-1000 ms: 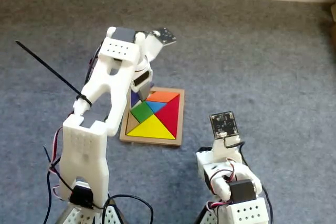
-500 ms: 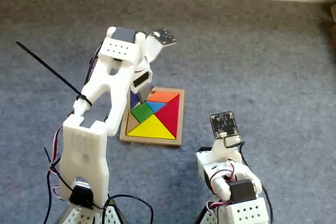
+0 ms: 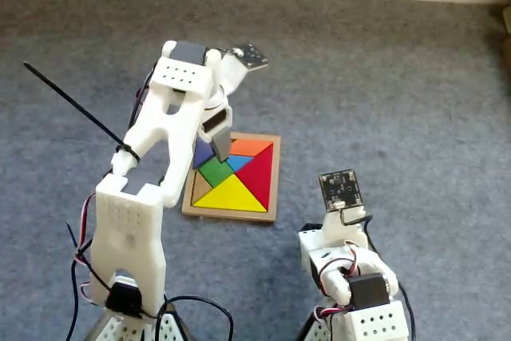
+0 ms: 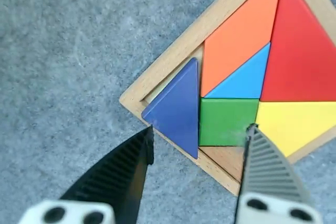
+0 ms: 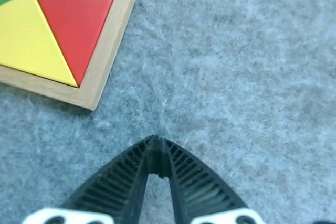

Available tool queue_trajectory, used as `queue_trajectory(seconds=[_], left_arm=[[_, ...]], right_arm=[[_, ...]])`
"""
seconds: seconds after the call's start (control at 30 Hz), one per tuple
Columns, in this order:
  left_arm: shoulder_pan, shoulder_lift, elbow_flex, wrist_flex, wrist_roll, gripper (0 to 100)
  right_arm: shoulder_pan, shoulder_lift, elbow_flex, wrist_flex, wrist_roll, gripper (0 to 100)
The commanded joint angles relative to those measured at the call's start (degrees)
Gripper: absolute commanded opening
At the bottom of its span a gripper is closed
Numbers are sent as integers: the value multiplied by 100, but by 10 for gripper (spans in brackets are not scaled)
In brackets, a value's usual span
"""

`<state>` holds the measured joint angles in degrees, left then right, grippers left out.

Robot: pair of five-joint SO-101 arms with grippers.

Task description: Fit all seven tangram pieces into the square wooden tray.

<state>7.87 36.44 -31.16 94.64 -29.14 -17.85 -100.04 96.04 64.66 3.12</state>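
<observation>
Grey carpet (image 3: 383, 101) covers the whole work surface, with the square wooden tray (image 3: 275, 181) lying flat between the two arms. The left arm stretches forward and bends down over the tray's far left corner. Its left gripper (image 4: 200, 128) is spread wide and holds nothing. The blue triangle (image 4: 178, 108) lies just ahead of the tips, seemingly overlapping the tray's rim. Orange (image 4: 236, 30), red (image 4: 299, 45), green (image 4: 228, 121) and yellow (image 4: 294, 124) pieces sit inside. The right arm is folded back near its base, and the right gripper (image 5: 156, 156) is pinched closed and empty above the carpet, beside a tray corner.
</observation>
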Motion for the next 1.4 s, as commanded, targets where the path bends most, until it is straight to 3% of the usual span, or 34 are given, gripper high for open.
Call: queue_trajectory(seconds=[0.0, 0.27, 0.47, 0.97, 1.37], left_arm=[[-57, -92, -277, 0, -26, 274], [-567, -31, -936, 0, -26, 274], [-716, -22, -602, -9, -44, 274], [-699, -22, 1481, -2004, -18, 274], [-523, -40, 1560, -2075, -9, 271]], right_arm=[[-13, -92, 848, 40, -53, 6], [-13, -92, 848, 40, -53, 6], [-13, -92, 848, 40, -53, 6], [-13, -92, 848, 40, -53, 6], [-13, -92, 848, 40, -62, 6]])
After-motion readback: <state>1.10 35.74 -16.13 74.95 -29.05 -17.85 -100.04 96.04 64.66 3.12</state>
